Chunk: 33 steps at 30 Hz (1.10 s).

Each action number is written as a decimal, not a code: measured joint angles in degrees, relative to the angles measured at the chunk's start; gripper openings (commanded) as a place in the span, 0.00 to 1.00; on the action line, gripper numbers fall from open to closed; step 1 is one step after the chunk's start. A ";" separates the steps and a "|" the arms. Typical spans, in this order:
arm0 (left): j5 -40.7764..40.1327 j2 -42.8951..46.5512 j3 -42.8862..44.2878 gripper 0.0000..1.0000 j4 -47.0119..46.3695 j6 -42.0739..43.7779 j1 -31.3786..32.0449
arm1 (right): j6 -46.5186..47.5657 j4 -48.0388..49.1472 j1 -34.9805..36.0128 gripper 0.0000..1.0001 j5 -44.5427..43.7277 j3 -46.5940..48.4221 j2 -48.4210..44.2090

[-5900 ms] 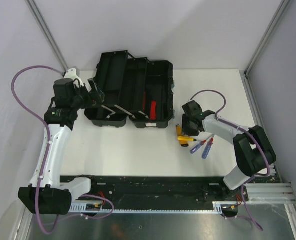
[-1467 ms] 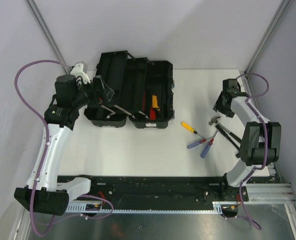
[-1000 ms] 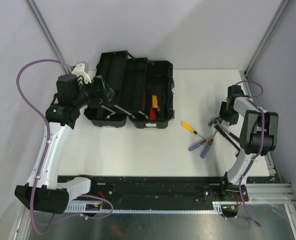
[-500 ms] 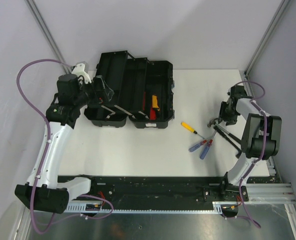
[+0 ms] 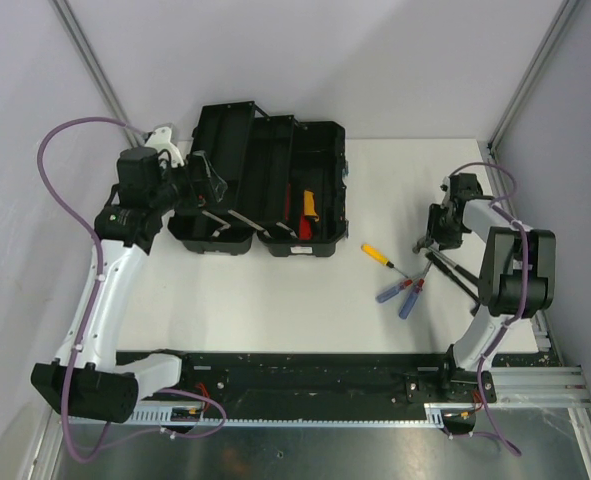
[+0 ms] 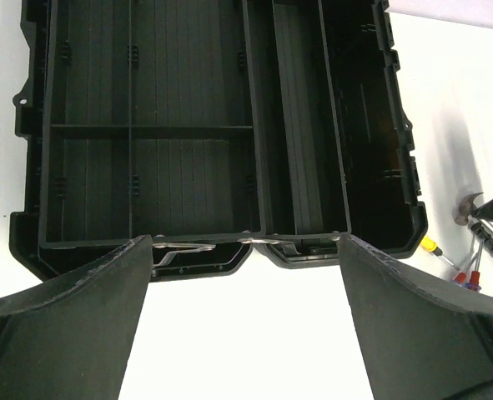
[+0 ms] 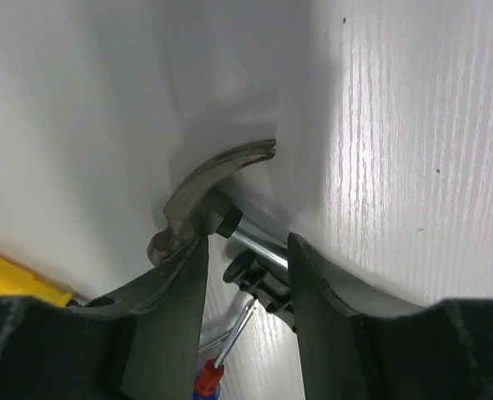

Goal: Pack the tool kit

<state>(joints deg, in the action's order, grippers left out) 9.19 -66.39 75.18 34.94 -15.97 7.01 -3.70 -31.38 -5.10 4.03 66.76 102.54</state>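
Toolbox [image 5: 265,180] is standing open at the far edge of the tabletop [image 5: 275,300], left of the middle. Screwdrivers [image 5: 400,293] are lying toward the right edge. Beside them, the right end effector [image 7: 246,246] is straddling the neck of the hammer [image 7: 204,196], fingers apart. The left end effector [image 6: 246,242] is hovering before the toolbox, fingers wide apart.

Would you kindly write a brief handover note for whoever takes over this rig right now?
Left gripper: open, poised at the near edge of the open toolbox.
Right gripper: fingers astride the neck of the hammer, which lies on the table; grip unconfirmed.
Done: two tools with red and orange handles lie in the toolbox.
Left: hammer, yellow screwdriver, two blue-handled screwdrivers and a black-handled tool are on the table and need packing; then close the toolbox.
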 measured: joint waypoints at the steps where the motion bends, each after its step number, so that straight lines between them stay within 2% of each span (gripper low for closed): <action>1: -0.02 -0.17 0.00 0.96 0.00 0.00 0.00 | 0.07 0.24 0.15 0.47 0.07 0.26 0.22; 8: -0.07 -1.11 0.07 0.97 0.04 0.00 0.00 | 0.63 3.19 2.78 0.42 -2.16 3.37 3.45; 16: -0.31 -1.55 0.48 0.97 0.17 0.02 0.00 | 0.26 4.63 6.75 0.42 -6.97 9.88 10.27; 18: -0.35 -1.86 0.63 0.97 0.15 0.02 0.00 | -0.83 5.33 7.54 0.36 -7.91 12.72 12.44; 23: -0.50 -2.03 0.68 0.97 0.22 0.02 0.00 | -2.12 7.02 9.53 0.06 -10.80 17.73 16.26; 24: -0.46 -2.03 0.68 0.97 0.22 0.02 0.00 | -2.16 7.39 9.88 0.03 -11.21 18.14 16.61; 33: 4.39 -2.03 0.68 0.97 0.07 0.57 0.72 | -6.40 7.65 11.69 0.00 -11.69 19.89 17.68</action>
<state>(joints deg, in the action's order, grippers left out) 13.58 -68.42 75.85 35.00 -15.40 7.73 -10.11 -23.73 6.59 -7.66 86.65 120.22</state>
